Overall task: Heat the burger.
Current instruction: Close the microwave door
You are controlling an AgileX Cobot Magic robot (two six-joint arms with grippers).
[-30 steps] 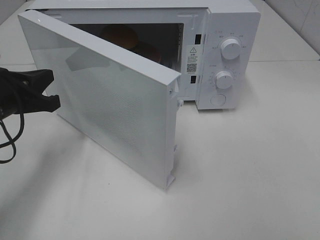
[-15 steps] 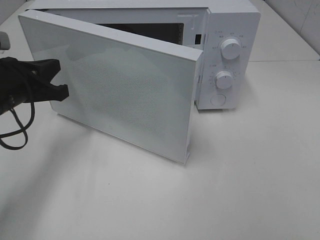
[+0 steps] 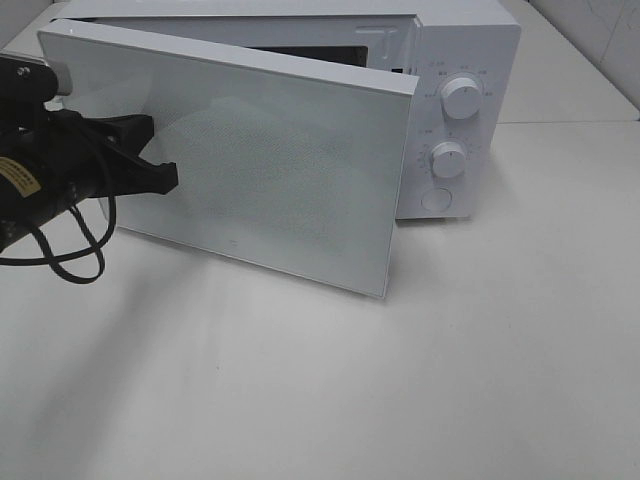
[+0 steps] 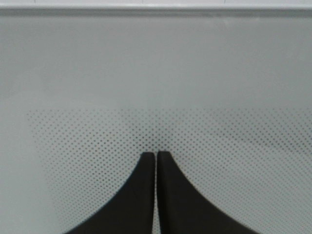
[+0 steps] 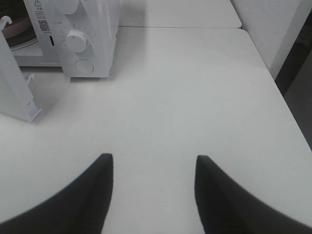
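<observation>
Exterior high view: the microwave door (image 3: 260, 170) stands ajar. My left gripper (image 4: 156, 155), jaws pinched together and empty, has its tips on the door's mesh face. The burger is hidden, presumably inside the microwave (image 3: 465, 50). I'd push squarely until the door latches. The right gripper (image 5: 152, 157), half-open and empty, hovers right of the microwave.

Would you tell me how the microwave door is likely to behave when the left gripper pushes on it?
The microwave door looks like a rigid flat panel, so it should probably swing rather than flex. Its face looks glossy, so the shut left gripper could slip sideways.
</observation>
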